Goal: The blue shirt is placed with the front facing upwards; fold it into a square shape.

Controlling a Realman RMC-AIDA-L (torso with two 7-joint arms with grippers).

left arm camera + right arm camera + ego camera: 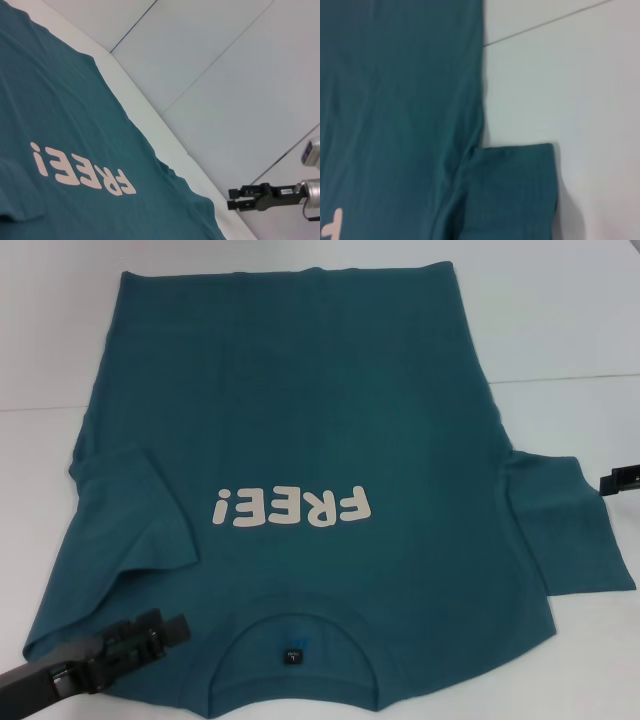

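**Shirt flat on table, left sleeve folded in, only the right arm off the body of the shirt**

We see the blue shirt (300,420) lying front-up on the white table (560,330), collar (295,640) nearest the robot, "FREE!" lettering (290,507) reading upside down from the head view. Its left sleeve (135,510) is folded inward over the chest; its right sleeve (570,525) lies spread flat on the table.

Left gripper (170,630) sits low at the near left corner, over the shirt's shoulder edge; it is not pinching cloth, but we cannot tell whether its fingers are spread.

Right gripper (235,198) hangs at the right edge, just beyond the right sleeve, clear of the cloth. In the left wrist view its fingers stand wide apart, holding nothing.
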